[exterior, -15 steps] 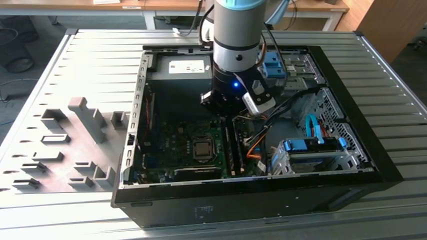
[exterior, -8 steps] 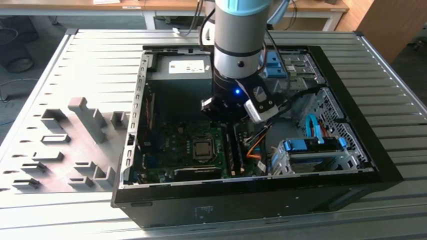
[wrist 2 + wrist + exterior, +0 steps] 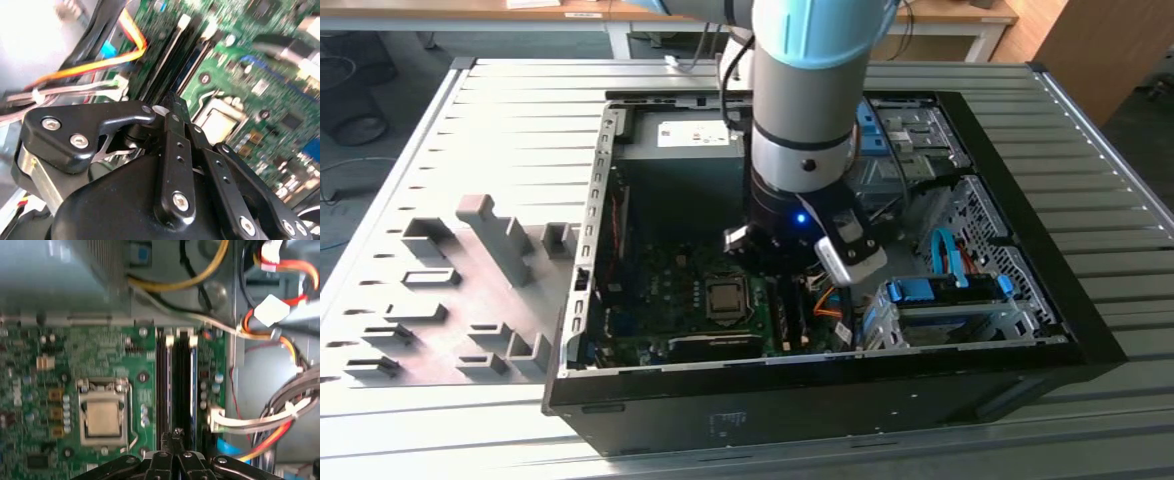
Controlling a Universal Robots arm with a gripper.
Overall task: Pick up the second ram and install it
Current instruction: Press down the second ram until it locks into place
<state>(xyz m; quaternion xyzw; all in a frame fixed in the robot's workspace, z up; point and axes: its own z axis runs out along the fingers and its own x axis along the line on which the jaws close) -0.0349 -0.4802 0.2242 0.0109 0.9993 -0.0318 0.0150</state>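
The slatted metal table (image 3: pixel 1121 200) carries an open computer case (image 3: pixel 1067 350) across its middle, and a plate of grey fixture blocks (image 3: pixel 494 240) lies along the table's edge at the exterior view's left. My arm (image 3: pixel 807 100) comes straight down into the case. Inside, the green motherboard (image 3: pixel 60 355) covers the case floor, with the silver processor socket (image 3: pixel 102 412) near its middle. A bundle of orange and white cables (image 3: pixel 280 340) runs just past the board's edge.

The long memory slots (image 3: pixel 192 385) run along that edge of the board, between the socket and the cables. The second ram (image 3: pixel 181 385) looks to be standing on edge in these slots as a dark strip, directly below my pincer (image 3: pixel 172 432).

In both wrist views my fingertips (image 3: pixel 172 107) are pressed narrow together. I cannot tell whether they touch the ram's top edge.
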